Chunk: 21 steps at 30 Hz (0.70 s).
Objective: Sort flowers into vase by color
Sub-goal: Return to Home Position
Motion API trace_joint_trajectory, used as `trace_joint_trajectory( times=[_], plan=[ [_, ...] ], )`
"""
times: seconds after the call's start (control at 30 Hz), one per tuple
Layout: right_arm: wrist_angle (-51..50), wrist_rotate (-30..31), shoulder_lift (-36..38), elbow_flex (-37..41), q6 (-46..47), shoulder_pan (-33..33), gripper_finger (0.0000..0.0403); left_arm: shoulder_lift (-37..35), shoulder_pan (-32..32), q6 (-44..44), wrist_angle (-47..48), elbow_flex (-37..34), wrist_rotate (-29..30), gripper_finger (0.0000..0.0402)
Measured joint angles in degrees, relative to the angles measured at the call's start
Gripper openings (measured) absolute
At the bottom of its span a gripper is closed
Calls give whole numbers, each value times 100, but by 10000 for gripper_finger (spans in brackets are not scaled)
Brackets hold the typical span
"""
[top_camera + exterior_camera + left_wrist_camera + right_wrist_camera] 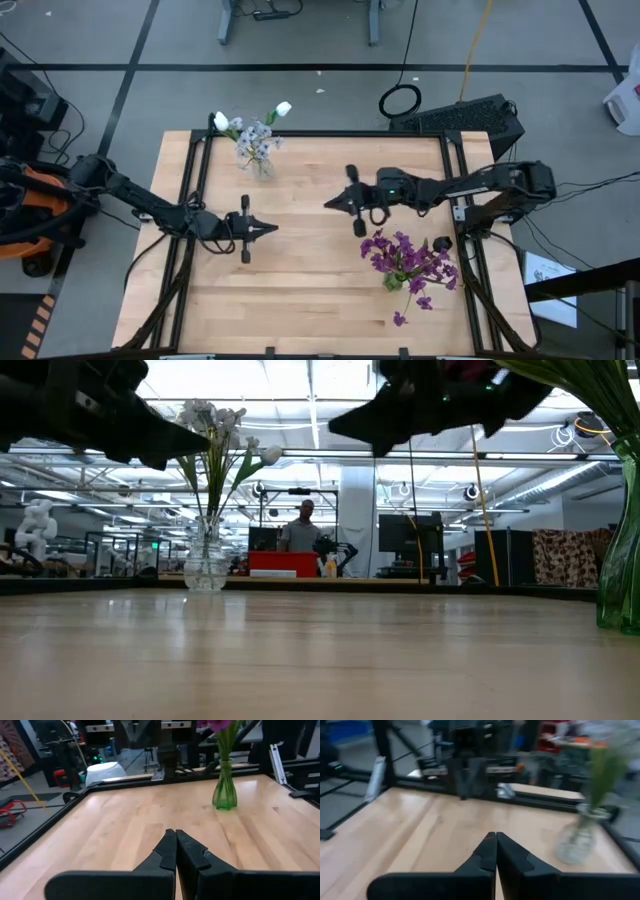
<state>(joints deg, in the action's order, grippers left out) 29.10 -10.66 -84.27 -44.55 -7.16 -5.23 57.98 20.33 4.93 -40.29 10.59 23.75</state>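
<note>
My left jaws and right jaws, pressed together and empty, hover over the counter [300, 290]. White flowers [221, 122] fill the clear vase [206, 568] at the far-left corner; purple flowers [400, 250], the green vase [224, 792] by the right edge.

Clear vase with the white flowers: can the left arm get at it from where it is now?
Probably yes. Only bare table lies between the shut left gripper and the clear vase, and the right gripper hangs well to the side, out of that path.
</note>
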Motion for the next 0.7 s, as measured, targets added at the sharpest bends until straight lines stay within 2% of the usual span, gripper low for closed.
trace_joint_trajectory(
  times=[0.07, 0.2, 0.37, 0.57, 0.7],
  plan=[
    [216, 189, 287, 332, 100, 4, 0, 0, -70, 2, -28, 0, -2, 2],
    [905, 193, 780, 1090, 347, 9, 0, -6, -197, 49, -221, 0, -76, 2],
    [1796, 192, 1156, 1876, 609, 18, 0, -4, -416, 252, -225, 0, -457, 2],
    [1948, 777, 1275, 2378, 693, 318, 0, -4, -820, 434, -217, 0, -1187, 2],
    [1928, 1038, 1274, 2510, 674, 607, 0, -4, -1001, 317, -137, 0, -1366, 2]
  ],
)
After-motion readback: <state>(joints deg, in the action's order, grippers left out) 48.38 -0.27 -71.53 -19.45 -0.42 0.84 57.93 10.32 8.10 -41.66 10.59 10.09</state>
